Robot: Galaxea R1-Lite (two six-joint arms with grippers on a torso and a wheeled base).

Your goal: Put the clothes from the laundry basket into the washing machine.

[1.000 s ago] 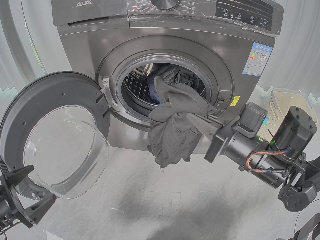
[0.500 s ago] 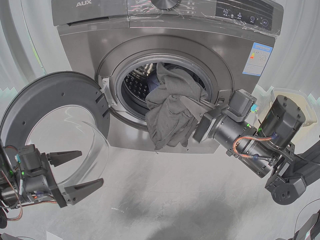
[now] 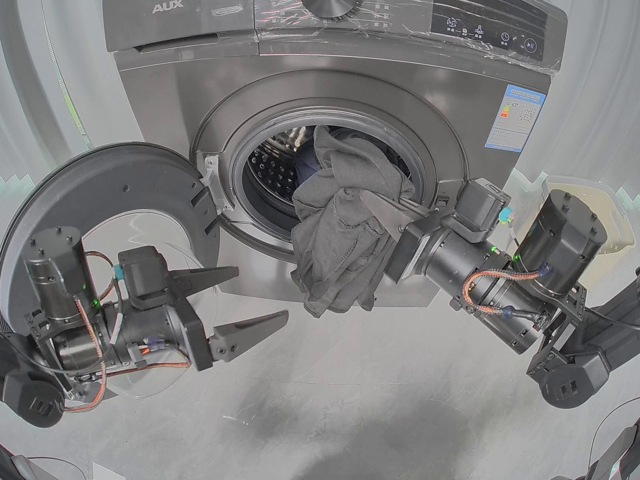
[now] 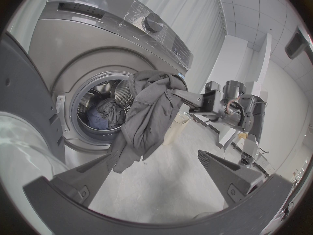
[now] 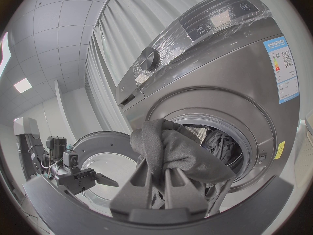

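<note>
Washing machine (image 3: 320, 95) dead ahead, centre. Door (image 3: 100, 188) swung out to its left, hinged at left edge of drum mouth (image 3: 270, 168). Garment (image 3: 340, 235) in front of the mouth, lower part hanging past bottom rim, across machine's face. Right gripper (image 3: 377, 207) on garment's right side, fingers clamped on it, arm in from the right. More clothes (image 4: 106, 110) behind, inside drum. Left gripper (image 3: 261, 293) low left, in front of door, below-left of garment, apart from it, fingers spread. Laundry basket (image 3: 620, 211) right of machine, behind right arm
</note>
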